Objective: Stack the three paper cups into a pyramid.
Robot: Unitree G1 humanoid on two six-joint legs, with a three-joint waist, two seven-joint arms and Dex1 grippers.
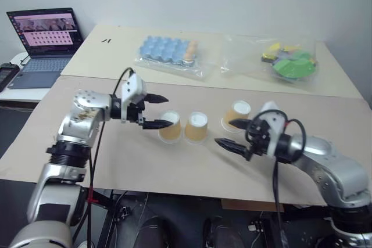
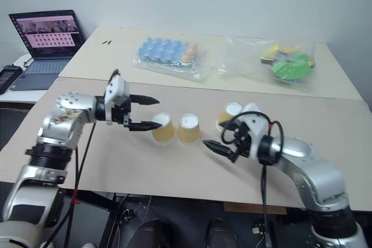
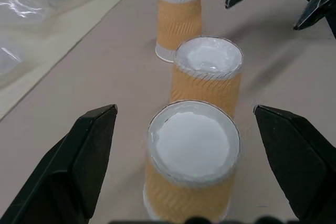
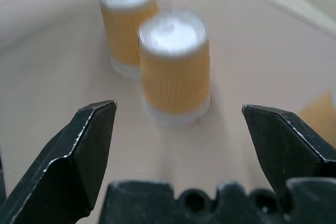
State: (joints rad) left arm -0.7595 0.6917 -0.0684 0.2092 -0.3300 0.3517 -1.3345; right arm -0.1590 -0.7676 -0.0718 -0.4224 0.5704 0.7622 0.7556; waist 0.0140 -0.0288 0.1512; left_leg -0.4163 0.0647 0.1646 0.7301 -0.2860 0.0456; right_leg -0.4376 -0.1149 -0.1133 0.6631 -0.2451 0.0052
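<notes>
No readable writing on the cups or bags. Three cups stand upside down, in a row around the middle of the brown tabletop: left cup (image 1: 170, 126) and middle cup (image 1: 196, 126) just beside each other, right cup (image 1: 238, 114) apart, slightly further back. Left gripper (image 1: 156, 111) wide, at the left cup, holding nothing. Right gripper (image 1: 231, 134) wide, empty, between middle and right cups. Bare tabletop on both sides of the row. Far table: blue tray (image 1: 168, 49), green bag (image 1: 290, 62); laptop (image 1: 43, 42) far left, screen unreadable.
</notes>
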